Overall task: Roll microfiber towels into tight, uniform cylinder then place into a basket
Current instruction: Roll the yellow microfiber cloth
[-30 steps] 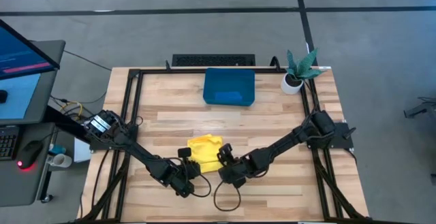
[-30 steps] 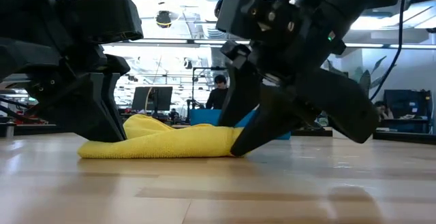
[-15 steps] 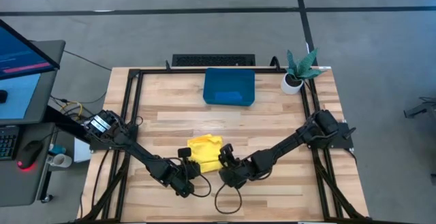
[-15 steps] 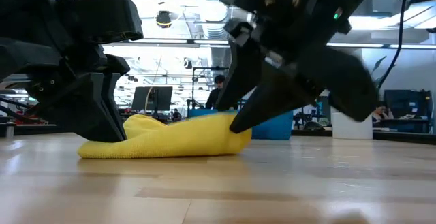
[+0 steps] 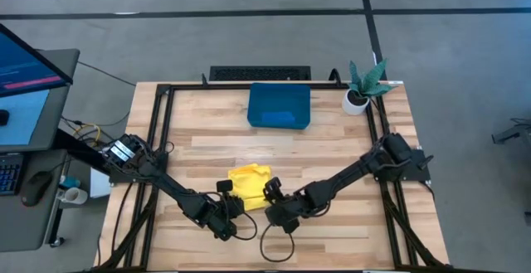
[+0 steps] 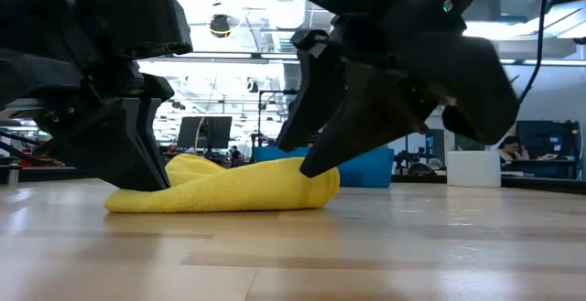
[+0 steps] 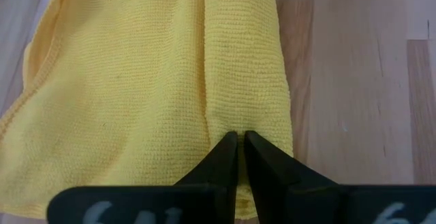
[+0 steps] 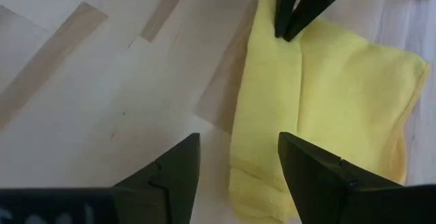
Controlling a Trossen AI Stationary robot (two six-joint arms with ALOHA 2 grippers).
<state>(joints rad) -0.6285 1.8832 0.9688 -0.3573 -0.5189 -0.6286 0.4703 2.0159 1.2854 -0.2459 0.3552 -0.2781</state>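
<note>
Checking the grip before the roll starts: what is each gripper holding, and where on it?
The left gripper pinches the yellow towel at a fold along its edge. The right gripper is open over the towel's opposite end, holding nothing.

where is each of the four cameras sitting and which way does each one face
High view: above the table, looking straight down; both arms, yellow towel, basket.
Low view: at table-top height, looking level across; left gripper and right gripper at the towel's two ends.
Left wrist view: on the left arm, looking past its shut fingers pinching the towel.
Right wrist view: on the right arm, looking past its open fingers over the towel, left gripper beyond.
Shared: all four show the yellow towel.
</note>
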